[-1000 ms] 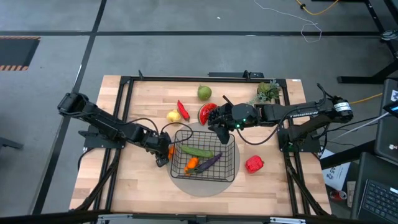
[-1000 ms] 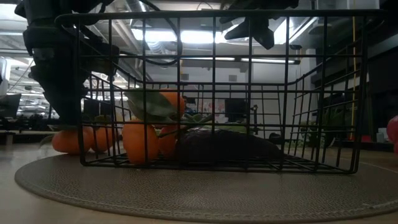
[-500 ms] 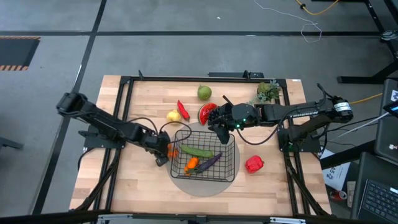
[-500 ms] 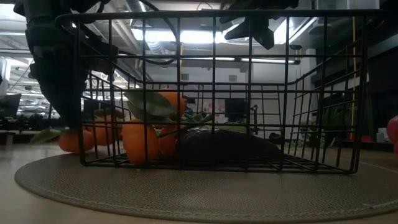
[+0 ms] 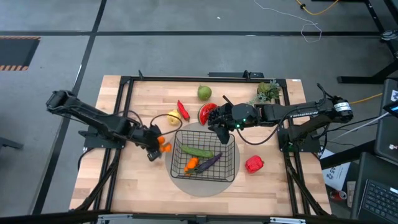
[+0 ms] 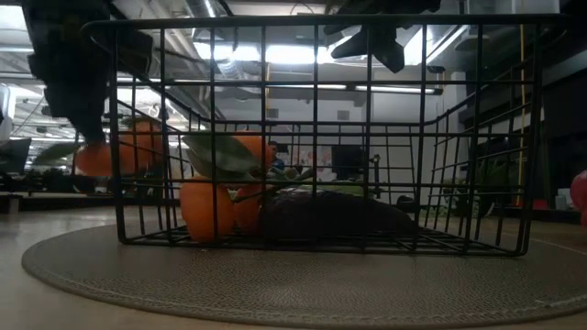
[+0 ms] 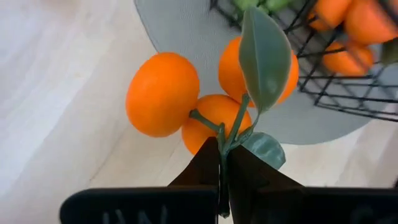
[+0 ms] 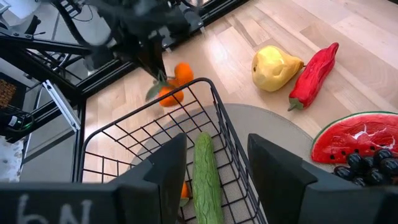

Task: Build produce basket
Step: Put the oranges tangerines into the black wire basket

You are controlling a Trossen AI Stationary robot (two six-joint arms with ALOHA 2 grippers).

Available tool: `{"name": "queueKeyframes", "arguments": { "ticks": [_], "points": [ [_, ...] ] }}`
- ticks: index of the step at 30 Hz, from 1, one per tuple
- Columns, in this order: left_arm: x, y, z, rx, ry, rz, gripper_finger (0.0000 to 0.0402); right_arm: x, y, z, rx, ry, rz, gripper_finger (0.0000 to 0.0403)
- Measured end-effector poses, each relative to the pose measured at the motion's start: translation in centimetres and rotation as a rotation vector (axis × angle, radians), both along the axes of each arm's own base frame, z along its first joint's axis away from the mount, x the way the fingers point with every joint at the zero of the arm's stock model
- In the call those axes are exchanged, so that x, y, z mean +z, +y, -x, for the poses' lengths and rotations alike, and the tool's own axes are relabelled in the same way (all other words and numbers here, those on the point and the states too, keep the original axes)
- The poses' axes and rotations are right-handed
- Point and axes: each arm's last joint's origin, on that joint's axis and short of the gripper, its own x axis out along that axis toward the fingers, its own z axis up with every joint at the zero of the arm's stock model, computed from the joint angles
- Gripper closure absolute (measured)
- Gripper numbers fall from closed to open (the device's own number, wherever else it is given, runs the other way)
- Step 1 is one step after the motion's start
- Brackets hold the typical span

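Oranges (image 5: 163, 144), a leafy cluster of three, hang clear of the table just outside the basket (image 5: 227, 168) at its 9 o'clock side. Left gripper (image 5: 153, 142) fingers pressed together, pinching the cluster's green stem. Basket sits on a round grey mat (image 5: 186, 183); inside lie a cucumber (image 5: 198, 151), an eggplant (image 5: 211, 161) and more oranges (image 5: 191, 164). Right gripper (image 5: 219, 131) hovers over the basket's 12 o'clock rim, fingers spread, empty. Watermelon slice (image 5: 207, 112) just beyond it.
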Motion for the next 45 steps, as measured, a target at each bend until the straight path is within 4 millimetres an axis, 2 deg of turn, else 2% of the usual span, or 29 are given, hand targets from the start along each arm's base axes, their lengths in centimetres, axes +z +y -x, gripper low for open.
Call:
{"name": "queueKeyframes", "arguments": {
  "ticks": [11, 19, 23, 33, 38, 45],
  "points": [
    [3.6, 1.0, 1.6, 0.096, -0.29, -0.043, 0.0401, 0.0, 0.0, 0.0, 0.014, 0.002, 0.022, 0.0231],
    [7.3, 0.3, -0.4, -0.063, -0.721, -0.126, 0.0401, 0.0, 0.0, 0.0, 0.014, 0.001, 0.024, 0.0231],
    [8.3, -0.1, -1.2, -0.141, -0.854, -0.166, 0.0401, 0.0, 0.0, 0.0, 0.014, 0.001, 0.025, 0.0231],
    [7.1, -1.1, -4.2, -0.129, -0.892, -0.096, 0.0395, 0.0, 0.0, 0.0, 0.014, 0.0, 0.025, 0.0231],
    [6.8, -1.4, -5.3, -0.117, -0.934, -0.09, 0.0354, 0.0, 0.0, 0.0, 0.011, 0.0, 0.021, 0.0231],
    [6.9, -1.4, -5.3, -0.114, -0.95, -0.088, 0.0281, 0.0, 0.0, 0.0, 0.01, 0.0, 0.019, 0.0231]
  ]
}}
